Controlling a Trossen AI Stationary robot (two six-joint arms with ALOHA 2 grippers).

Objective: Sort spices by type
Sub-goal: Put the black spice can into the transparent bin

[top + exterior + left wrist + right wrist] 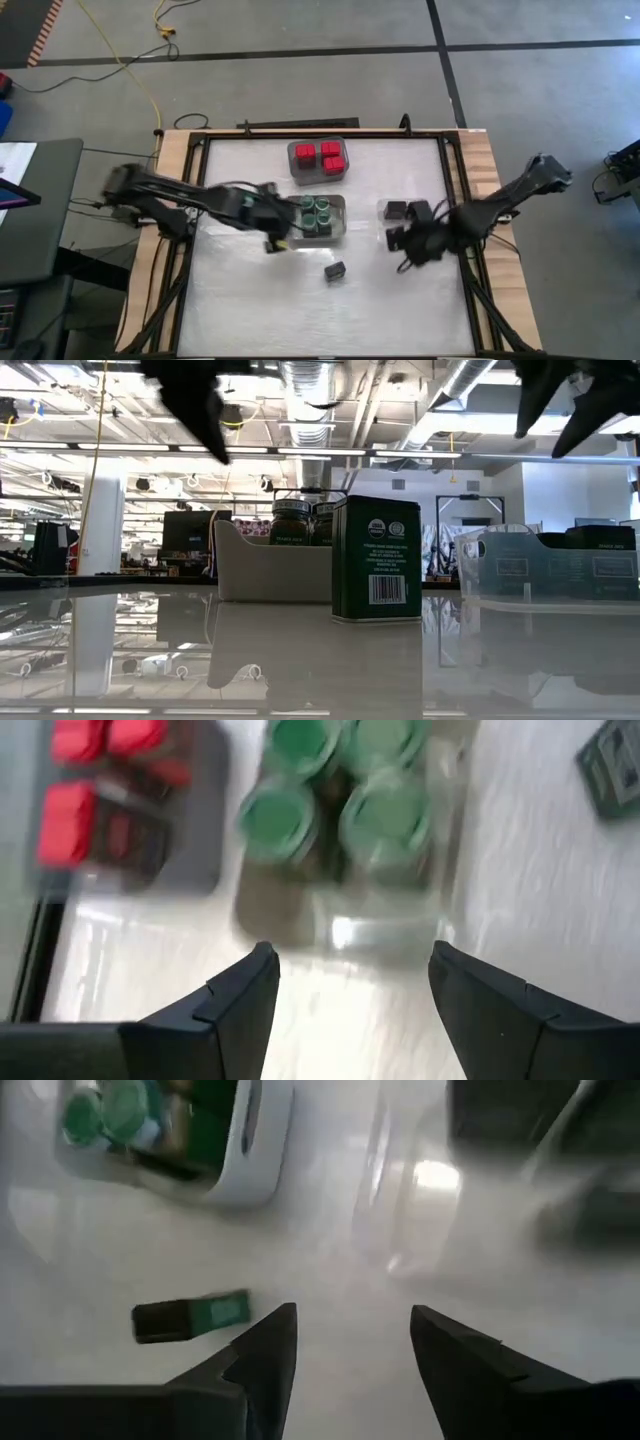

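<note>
A lone dark tin [335, 270] stands upright on its base on the white table, with a green label in the low view [376, 560]. It also shows in the right wrist view as the tin [190, 1318] and in the left wrist view as the tin [610, 770]. Several green-lidded jars [320, 213] sit in a clear bin [340, 935]. Red-topped containers [325, 155] fill a grey bin at the far side. Dark tins [397, 210] lie in a clear bin on the right. My left gripper [277, 238] hovers open, just left of the jar bin. My right gripper [402, 241] hovers open beside the tin bin.
The grey bin [300, 170], the jar bin [340, 232] and the right clear bin [550, 565] stand in the table's far half. Bare white tabletop [300, 310] lies toward the near edge. A dark frame [455, 200] borders the table.
</note>
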